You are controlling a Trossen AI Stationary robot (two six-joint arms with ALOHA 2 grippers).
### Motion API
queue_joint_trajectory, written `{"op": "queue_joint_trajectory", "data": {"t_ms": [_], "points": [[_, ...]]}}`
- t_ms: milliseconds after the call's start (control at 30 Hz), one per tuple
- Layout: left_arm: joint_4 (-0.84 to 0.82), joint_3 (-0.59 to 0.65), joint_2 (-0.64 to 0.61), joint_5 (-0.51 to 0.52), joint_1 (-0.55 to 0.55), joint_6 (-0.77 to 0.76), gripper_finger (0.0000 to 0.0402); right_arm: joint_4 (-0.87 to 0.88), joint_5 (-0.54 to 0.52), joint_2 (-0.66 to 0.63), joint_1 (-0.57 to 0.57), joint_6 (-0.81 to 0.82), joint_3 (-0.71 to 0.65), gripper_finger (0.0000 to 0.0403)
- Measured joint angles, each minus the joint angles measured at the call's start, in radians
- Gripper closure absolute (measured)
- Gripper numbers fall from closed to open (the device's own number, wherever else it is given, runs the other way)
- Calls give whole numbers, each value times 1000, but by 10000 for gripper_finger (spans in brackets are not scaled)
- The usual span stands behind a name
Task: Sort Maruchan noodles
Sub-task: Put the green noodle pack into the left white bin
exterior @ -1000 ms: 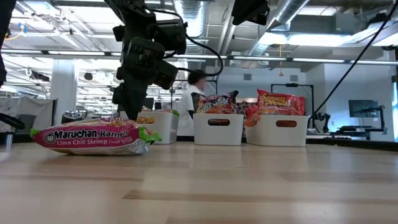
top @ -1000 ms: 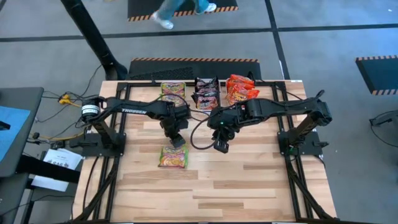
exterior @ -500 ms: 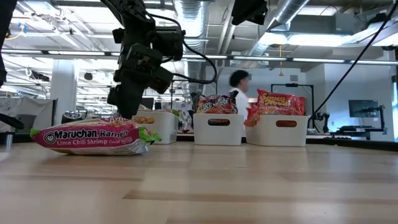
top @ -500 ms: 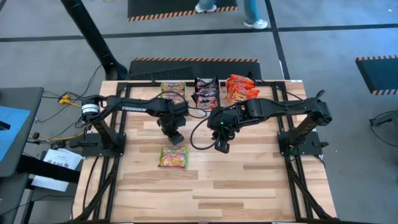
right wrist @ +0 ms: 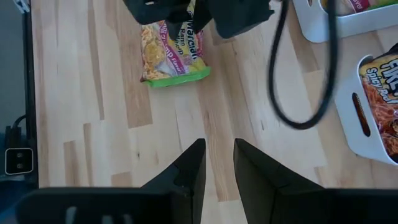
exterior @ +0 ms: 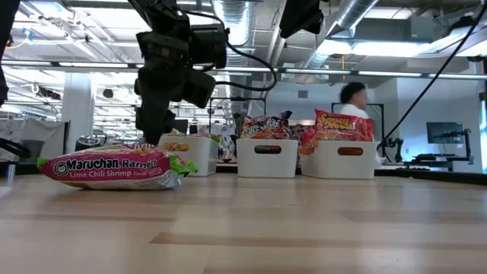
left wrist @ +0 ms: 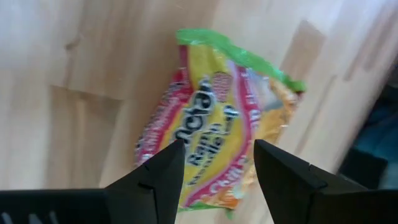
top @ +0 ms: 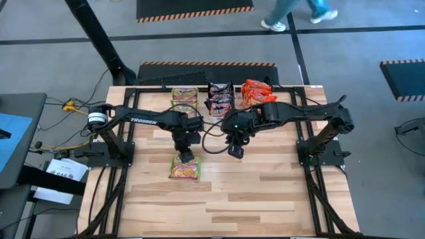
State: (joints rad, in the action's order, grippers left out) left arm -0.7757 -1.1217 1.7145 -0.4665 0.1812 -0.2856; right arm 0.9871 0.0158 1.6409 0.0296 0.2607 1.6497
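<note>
On the left half of the wooden table [top: 265, 199], a green-yellow Maruchan packet [top: 185, 168] lay flat by itself, well apart from the bins at the far edge; the low view showed its label reading Lime Chili Shrimp. The left gripper [left wrist: 214, 177] hung directly over that packet, its fingers [left wrist: 163, 177] partly open with the packet showing between them, and nothing was held. From the low view the gripper [exterior: 152, 122] stood just above the packet [exterior: 114, 167], whether touching it could not be told.

At the far edge stood three white bins in a row: the left bin [exterior: 192, 156] held green-yellow packets [top: 185, 97], the middle bin [exterior: 267, 157] dark brown-black packets [top: 220, 97], and the right bin [exterior: 338, 158] red-orange packets [top: 255, 93].

The right gripper [right wrist: 218, 168] hovered over bare wood near the table's middle, right of the lone packet, its fingers [right wrist: 189, 171] a narrow gap apart and empty.

Beyond the table, a person [exterior: 351, 95] showed in the room behind the bins.
</note>
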Motion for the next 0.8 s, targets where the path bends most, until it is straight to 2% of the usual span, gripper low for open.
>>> {"op": "queue_joint_trajectory", "data": {"t_ms": [67,300,800], "points": [[-6,0,0,50,-14,12,223,-1,0,0,0,-1,0,294],[-18,0,7,93,-31,27,223,-2,0,0,0,0,0,294],[-12,0,96,80,-48,83,223,-2,1,0,-3,3,0,294]]}}
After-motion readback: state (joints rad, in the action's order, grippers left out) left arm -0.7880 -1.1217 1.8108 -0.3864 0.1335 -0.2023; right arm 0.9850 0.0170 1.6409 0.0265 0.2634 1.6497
